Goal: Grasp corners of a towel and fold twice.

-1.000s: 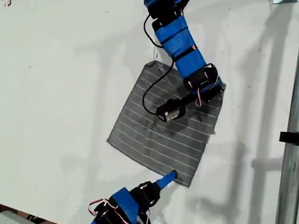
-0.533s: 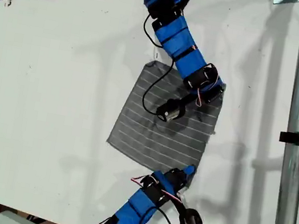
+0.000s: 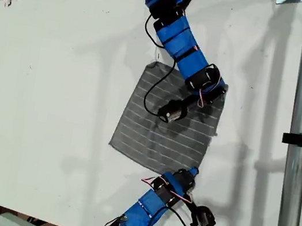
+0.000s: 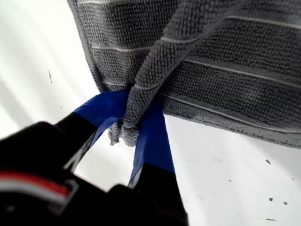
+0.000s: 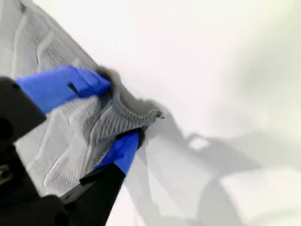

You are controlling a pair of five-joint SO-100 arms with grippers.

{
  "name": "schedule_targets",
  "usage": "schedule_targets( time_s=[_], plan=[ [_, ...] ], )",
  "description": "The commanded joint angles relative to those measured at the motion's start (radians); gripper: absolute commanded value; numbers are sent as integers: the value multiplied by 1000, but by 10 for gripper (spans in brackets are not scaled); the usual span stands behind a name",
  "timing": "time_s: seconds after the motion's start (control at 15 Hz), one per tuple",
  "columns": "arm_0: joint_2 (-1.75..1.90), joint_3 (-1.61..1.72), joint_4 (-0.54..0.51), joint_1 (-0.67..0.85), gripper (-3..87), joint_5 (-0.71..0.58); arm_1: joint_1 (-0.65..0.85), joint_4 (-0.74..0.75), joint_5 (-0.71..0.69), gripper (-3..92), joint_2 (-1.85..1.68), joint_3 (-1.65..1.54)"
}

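White worktop (image 3: 58,73) is carrying grey striped square towel (image 3: 159,132) mid-scene | my first gripper (image 4: 134,129) and my second gripper (image 5: 110,110) are pinching corners | next: lifting both across together.

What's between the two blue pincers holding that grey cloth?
Only the towel itself: in the exterior view its right-hand edge runs from the upper tool to the lower tool, with nothing else on it.

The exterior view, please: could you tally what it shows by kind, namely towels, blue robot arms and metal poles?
Towels: 1, the grey striped towel
Blue robot arms: 2, one arm coming from the view's top, another arm from its bottom
Metal poles: 1, the pole at the view's right
Total: 4
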State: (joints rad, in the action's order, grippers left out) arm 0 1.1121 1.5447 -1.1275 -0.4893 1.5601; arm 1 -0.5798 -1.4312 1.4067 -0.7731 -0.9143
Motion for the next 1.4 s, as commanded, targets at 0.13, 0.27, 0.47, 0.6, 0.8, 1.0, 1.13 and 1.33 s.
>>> schedule_targets(
  time_s=[0.13,0.27,0.47,0.6,0.8,1.0,1.13,1.33],
  plan=[
    [21,-14,12,11,-29,-25,8,20,2,-3,-8,-9],
    [51,-87,-55,31,-29,-44,9,12,2,-3,-51,-9],
    [78,-431,-414,87,-29,-91,20,-28,-14,-3,-247,-9],
    [155,-569,-549,121,-29,-124,37,-35,-37,-3,-405,-9],
    [334,-433,-549,210,-29,-163,100,-74,-8,-3,-558,-216],
    [353,-298,-543,345,-29,-247,190,-114,25,-3,-704,-459],
    [341,-244,-485,462,-29,-357,255,-146,9,-3,-733,-522],
    [227,-293,-390,644,-29,-615,370,-141,-67,-3,-755,-598]
  ],
)
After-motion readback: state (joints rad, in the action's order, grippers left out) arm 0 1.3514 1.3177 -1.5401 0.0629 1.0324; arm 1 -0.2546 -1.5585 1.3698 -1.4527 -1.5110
